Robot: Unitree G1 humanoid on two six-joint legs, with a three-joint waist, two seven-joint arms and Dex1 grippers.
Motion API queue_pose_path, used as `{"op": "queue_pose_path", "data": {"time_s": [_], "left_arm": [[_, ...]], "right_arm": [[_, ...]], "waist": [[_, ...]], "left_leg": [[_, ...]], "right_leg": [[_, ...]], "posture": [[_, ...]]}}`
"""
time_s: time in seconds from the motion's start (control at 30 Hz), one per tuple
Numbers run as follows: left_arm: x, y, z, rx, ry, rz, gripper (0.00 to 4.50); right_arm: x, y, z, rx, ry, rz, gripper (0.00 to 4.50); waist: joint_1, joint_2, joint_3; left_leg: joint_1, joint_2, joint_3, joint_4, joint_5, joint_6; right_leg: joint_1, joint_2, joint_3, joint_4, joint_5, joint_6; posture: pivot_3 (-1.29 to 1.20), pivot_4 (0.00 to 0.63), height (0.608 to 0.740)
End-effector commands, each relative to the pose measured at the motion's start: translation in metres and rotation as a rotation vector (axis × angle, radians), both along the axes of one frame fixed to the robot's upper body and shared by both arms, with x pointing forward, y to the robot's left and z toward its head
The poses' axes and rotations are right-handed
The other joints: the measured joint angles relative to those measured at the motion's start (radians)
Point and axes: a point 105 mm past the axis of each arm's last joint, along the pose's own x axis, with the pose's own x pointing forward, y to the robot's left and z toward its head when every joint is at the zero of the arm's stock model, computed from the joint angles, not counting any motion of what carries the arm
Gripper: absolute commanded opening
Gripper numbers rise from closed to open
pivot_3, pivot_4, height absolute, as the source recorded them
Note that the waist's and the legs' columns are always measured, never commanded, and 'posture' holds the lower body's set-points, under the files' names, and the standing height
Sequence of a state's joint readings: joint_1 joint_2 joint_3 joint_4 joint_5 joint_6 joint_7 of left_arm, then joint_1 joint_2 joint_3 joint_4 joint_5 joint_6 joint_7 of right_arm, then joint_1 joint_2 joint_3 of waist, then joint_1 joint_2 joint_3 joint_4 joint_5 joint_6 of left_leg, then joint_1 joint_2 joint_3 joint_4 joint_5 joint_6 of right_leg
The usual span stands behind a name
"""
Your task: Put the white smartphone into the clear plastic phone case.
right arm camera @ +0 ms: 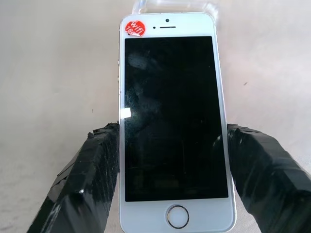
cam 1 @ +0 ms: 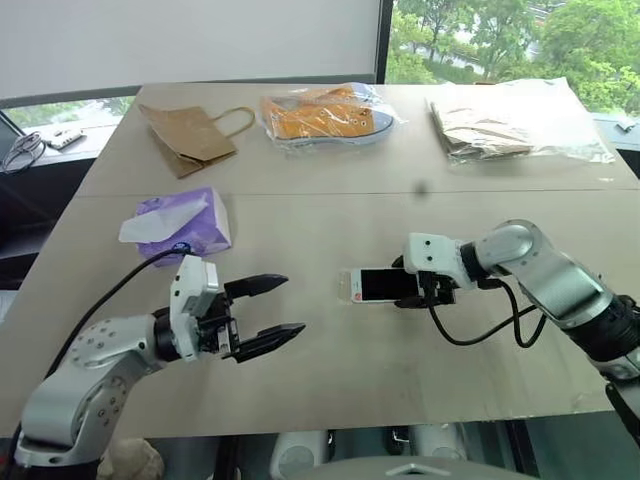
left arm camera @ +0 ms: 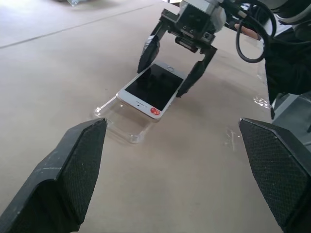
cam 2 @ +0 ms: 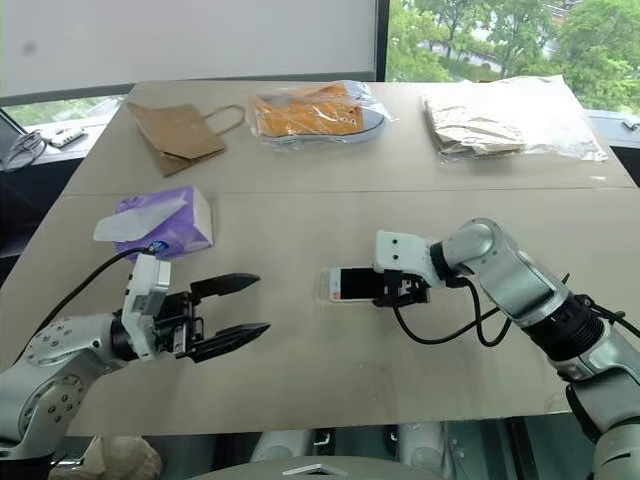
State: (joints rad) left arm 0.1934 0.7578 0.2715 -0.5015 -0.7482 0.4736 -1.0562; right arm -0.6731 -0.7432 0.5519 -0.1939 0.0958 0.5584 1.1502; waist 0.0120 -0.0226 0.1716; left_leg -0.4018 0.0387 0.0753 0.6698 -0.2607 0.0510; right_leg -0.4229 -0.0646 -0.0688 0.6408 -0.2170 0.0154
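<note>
Right hand [cam 1: 408, 287] clamps white smartphone [cam 1: 377, 285]; left hand [cam 1: 280, 311] gapes beside tissue pack [cam 1: 180, 222].

I can't make out most of the clear plastic phone case [left arm camera: 121, 127]; the white smartphone [right arm camera: 172, 121] covers its near part, and the frame edge crops the phone's bottom. The right gripper [cam 1: 415, 285] hides one phone end from my head camera. The red sticker's [right arm camera: 135, 27] smaller lettering is unreadable.
</note>
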Motion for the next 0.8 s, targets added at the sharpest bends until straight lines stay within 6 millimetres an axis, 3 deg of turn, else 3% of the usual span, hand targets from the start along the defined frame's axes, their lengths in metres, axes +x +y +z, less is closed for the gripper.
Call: {"op": "queue_pose_path", "data": {"time_s": [0.03, 0.27, 0.8], "left_arm": [[-0.0030, -0.0037, 0.0083, 0.001, -0.051, -0.008, 4.50], [-0.0045, -0.0046, 0.0074, 0.008, -0.064, -0.007, 4.50], [-0.0013, -0.0040, 0.0059, 0.023, -0.074, -0.011, 4.50]], "right_arm": [[0.0029, 0.0042, 0.0104, -0.010, -0.045, 0.037, 2.92], [0.0117, 0.0056, 0.0087, -0.017, -0.022, -0.031, 2.92], [0.0097, 0.0014, 0.0021, -0.067, 0.028, -0.096, 2.91]], "waist": [[0.000, 0.000, 0.000], [0.000, 0.000, 0.000], [0.001, 0.000, 0.000]], "left_leg": [[0.000, 0.000, 0.000, 0.000, 0.000, 0.000], [0.000, 0.000, 0.000, 0.000, 0.000, 0.000], [0.000, 0.000, 0.000, 0.000, 0.000, 0.000]], "right_leg": [[0.000, 0.000, 0.000, 0.000, 0.000, 0.000], [0.000, 0.000, 0.000, 0.000, 0.000, 0.000], [0.000, -0.004, -0.004, 0.000, 0.000, -0.001]], "posture": [[0.00, 0.150, 0.740], [0.00, 0.150, 0.740], [0.00, 0.150, 0.740]]}}
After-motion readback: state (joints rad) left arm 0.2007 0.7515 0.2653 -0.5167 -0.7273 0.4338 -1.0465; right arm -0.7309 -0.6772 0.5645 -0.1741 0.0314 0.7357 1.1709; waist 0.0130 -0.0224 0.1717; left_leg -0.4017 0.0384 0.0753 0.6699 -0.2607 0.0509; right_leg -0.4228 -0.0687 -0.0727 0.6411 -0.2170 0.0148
